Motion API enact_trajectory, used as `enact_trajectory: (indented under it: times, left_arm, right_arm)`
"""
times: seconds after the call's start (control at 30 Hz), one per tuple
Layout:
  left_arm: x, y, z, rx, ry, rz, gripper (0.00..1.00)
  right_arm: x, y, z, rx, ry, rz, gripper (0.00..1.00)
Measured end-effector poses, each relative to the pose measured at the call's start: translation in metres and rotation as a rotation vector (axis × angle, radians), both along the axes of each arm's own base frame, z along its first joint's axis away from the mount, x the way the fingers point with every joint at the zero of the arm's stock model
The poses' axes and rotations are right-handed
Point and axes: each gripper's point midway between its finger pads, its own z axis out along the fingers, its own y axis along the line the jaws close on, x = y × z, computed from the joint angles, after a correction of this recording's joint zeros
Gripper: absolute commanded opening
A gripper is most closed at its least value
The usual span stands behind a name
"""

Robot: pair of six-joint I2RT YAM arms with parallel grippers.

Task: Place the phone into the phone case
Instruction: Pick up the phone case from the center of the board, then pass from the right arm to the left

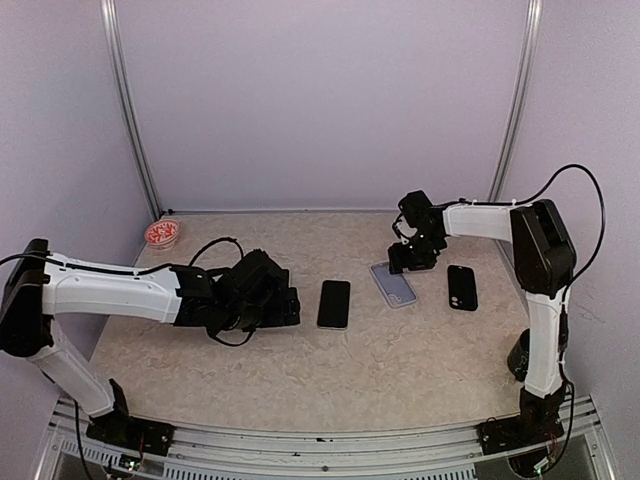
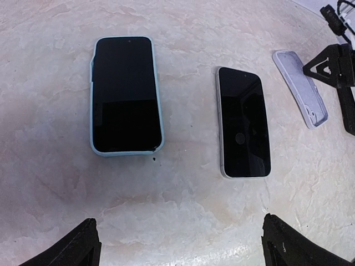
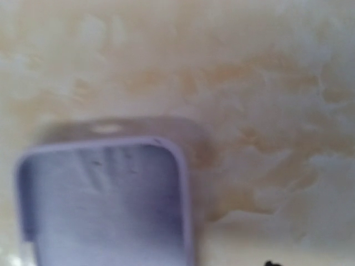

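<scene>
Okay, from the top camera I'm seeing the left gripper (image 1: 293, 303) hovering low over the table (image 1: 300, 380), just left of the bare phone (image 1: 334, 303), which is lying flat and screen up near the middle. To its right the lavender phone case (image 1: 393, 285) is lying empty, open side up. The right gripper (image 1: 411, 262) is sitting at the case's far end, and I'm not able to tell from up here whether it's pinching the rim or only touching it. A dark phone case is lying just right of the lavender one, and a small red dish (image 1: 162, 234) is sitting at the far left corner.

Switching to the left wrist, I'm looking at its fingers (image 2: 77, 246) spread wide with nothing between them. A blue-cased handset (image 2: 126, 95) is lying on the left, with the bare phone beside it but apart.

Over on the right wrist, I'm getting a blurred close-up of the lavender case's rounded corner on the marbled top. The jaws aren't showing, so I can't call their state.
</scene>
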Motion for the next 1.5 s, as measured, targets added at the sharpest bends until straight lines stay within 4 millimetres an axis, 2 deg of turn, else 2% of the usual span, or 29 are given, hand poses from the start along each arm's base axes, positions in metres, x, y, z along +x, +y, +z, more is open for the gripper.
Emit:
enact_trajectory:
  times: [0.07,0.2,0.27,0.53,0.6,0.77,0.9,0.97,1.07,1.23,1.33,1.5]
  left_arm:
    - [-0.003,0.006,0.006,-0.013,-0.012,0.008,0.99]
    - [-0.006,0.014,0.012,-0.030,-0.024,0.026,0.99]
    - [-0.007,0.016,0.011,-0.031,-0.024,0.032,0.99]
    - [-0.007,0.017,0.011,-0.025,-0.030,0.040,0.99]
    - [-0.008,0.016,0.011,-0.025,-0.031,0.037,0.99]
    - [-0.012,0.012,0.011,-0.026,-0.031,0.022,0.99]
    - [-0.014,0.004,0.015,-0.038,-0.041,0.005,0.99]
    - [-0.015,-0.003,0.020,-0.053,-0.054,-0.010,0.99]
    - [-0.016,-0.015,0.031,-0.081,-0.088,-0.041,0.99]
    - [-0.017,-0.038,0.044,-0.121,-0.156,-0.109,0.99]
    - [-0.019,-0.056,0.055,-0.150,-0.209,-0.173,0.99]
    - [-0.029,-0.088,0.084,-0.219,-0.302,-0.315,0.99]
  right_arm:
    - [-0.002,-0.003,-0.009,-0.007,0.027,0.007,0.55]
    - [-0.007,-0.006,-0.024,-0.006,0.073,0.021,0.41]
    - [-0.008,-0.004,-0.023,0.003,0.076,0.028,0.36]
    - [-0.007,-0.001,-0.023,0.017,0.072,0.030,0.03]
    - [-0.006,-0.001,-0.023,0.019,0.066,0.028,0.00]
    - [-0.008,0.000,-0.023,0.047,0.052,0.007,0.00]
    - [-0.022,-0.002,-0.017,0.085,0.056,-0.021,0.00]
    - [-0.030,-0.002,-0.009,0.120,0.050,-0.042,0.00]
    - [-0.039,-0.002,0.016,0.195,0.009,-0.080,0.00]
    - [-0.059,0.004,0.074,0.411,-0.112,-0.141,0.00]
    - [-0.074,0.008,0.100,0.520,-0.168,-0.169,0.00]
    - [-0.102,0.033,0.129,0.642,-0.199,-0.158,0.00]
